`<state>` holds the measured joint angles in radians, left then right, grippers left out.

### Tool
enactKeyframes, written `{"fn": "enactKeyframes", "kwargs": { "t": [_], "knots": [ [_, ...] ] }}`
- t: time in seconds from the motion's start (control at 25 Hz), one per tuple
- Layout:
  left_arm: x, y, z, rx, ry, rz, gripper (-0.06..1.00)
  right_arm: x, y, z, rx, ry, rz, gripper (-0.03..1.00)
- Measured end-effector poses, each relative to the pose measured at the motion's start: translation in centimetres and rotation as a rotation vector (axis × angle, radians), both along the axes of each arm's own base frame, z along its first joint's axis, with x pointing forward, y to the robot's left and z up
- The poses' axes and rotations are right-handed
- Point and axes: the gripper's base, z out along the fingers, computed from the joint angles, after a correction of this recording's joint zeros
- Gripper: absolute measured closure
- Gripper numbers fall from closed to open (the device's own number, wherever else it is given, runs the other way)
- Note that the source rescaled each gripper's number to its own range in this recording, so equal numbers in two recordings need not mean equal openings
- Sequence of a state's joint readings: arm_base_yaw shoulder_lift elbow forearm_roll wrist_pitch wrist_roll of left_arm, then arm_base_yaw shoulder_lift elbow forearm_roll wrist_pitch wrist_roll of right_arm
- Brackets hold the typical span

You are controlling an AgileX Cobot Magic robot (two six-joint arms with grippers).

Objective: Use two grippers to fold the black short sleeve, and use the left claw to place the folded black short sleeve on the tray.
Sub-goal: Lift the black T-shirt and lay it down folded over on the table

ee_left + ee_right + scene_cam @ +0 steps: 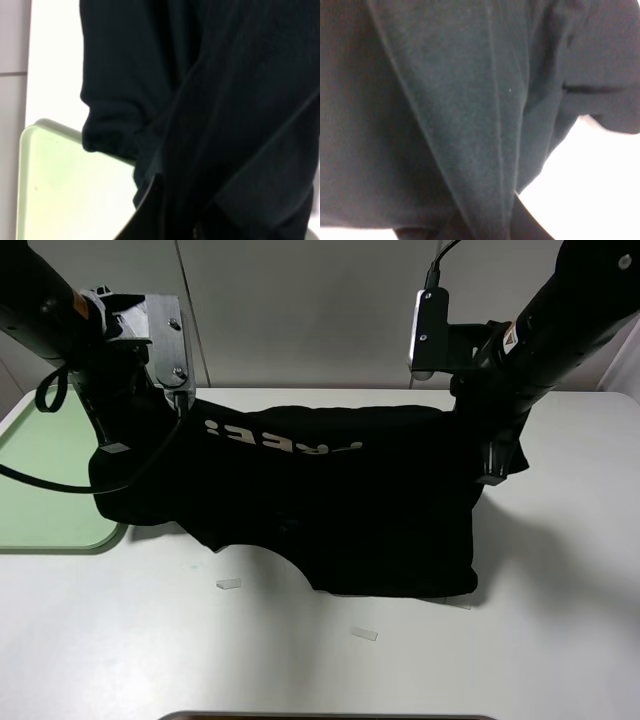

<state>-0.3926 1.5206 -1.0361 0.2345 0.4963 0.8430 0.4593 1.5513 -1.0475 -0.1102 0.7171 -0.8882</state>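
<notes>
Evidently the left gripper (118,452) and right gripper (497,462) each pinch the black short sleeve (330,505), draped mid-frame on the tabletop (560,620), overlapping the tray (45,470) at left; carrying both corners evenly should lay a square fold.

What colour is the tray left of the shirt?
Pale mint green; the rectangular plastic tray shows best in the exterior high view.

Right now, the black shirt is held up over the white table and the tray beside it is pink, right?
No, the tray is pale green, not pink; the exterior high view shows it. The black shirt is held up over the white table.
</notes>
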Motion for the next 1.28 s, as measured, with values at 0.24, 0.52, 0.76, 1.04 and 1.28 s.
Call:
{"fn": "enactKeyframes", "kwargs": {
  "t": [0.24, 0.52, 0.76, 1.04, 1.28],
  "knots": [
    [-0.4, 0.2, 1.1, -0.012, -0.03, 0.0, 0.94, 0.0, -0.2, 2.2, -0.048, 0.08, -0.022, 0.97],
    [-0.7, 0.4, 3.5, -0.027, -0.072, 0.008, 0.94, 0.7, 0.0, 5.8, -0.043, 0.056, -0.053, 0.97],
    [-0.4, 0.4, 6.6, -0.04, -0.113, 0.022, 0.94, 1.0, 0.0, 8.7, -0.037, 0.022, -0.063, 0.97],
    [-0.2, 0.4, 11.0, -0.068, -0.192, 0.036, 0.94, 1.2, 0.0, 11.2, -0.025, -0.01, -0.071, 0.97],
    [-0.2, 0.4, 13.8, -0.09, -0.245, 0.045, 0.94, 1.4, -0.1, 14.1, -0.008, -0.092, -0.079, 0.97]
  ]
}}
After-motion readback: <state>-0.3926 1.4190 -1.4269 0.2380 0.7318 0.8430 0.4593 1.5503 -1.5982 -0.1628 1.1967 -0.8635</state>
